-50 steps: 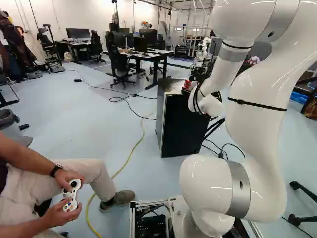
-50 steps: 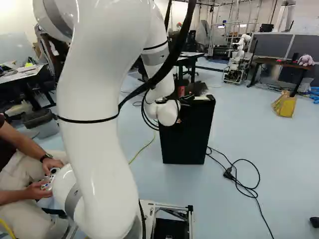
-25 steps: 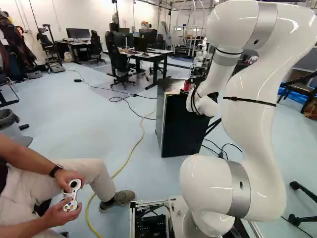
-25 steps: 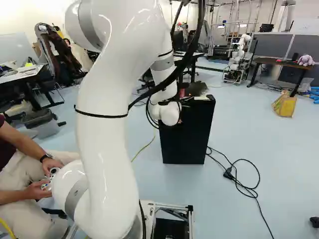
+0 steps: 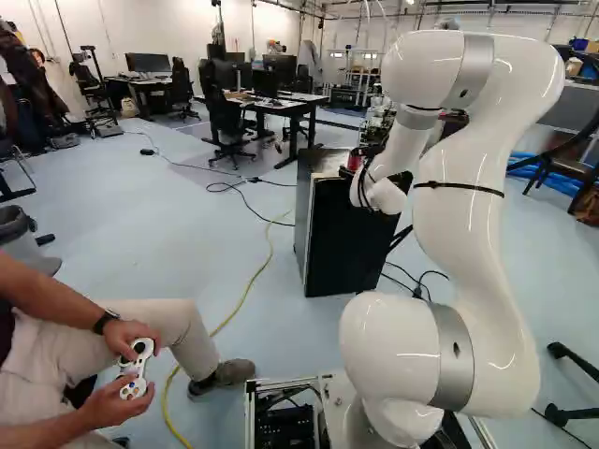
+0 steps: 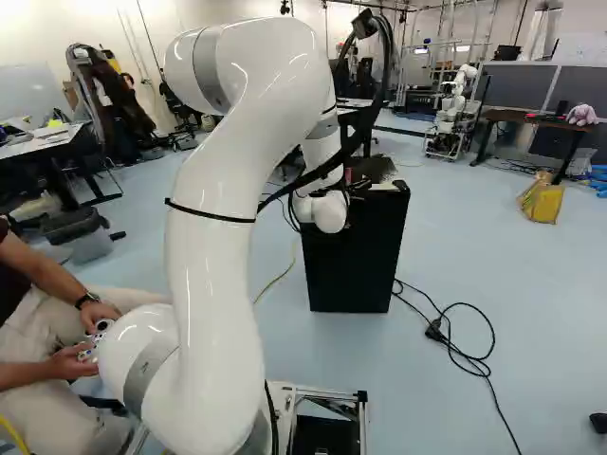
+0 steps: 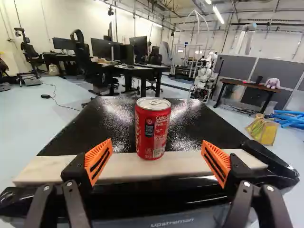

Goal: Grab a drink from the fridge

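Arm's upper joints swung toward the black mini fridge (image 6: 356, 246) since the earlier frames; base unmoved. Red aluminium drink can (image 7: 152, 127) stands upright near the fridge top's front edge; black two-finger gripper (image 7: 156, 161) wide open, empty, can centred ahead. Advance level until pads flank the can mid-height, then close gently.

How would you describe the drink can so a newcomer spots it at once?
Find the black mini fridge on the blue floor, ahead of the white arm. On its glossy top stands an upright red can with a silver lid, between the open gripper fingers, the only red thing there.
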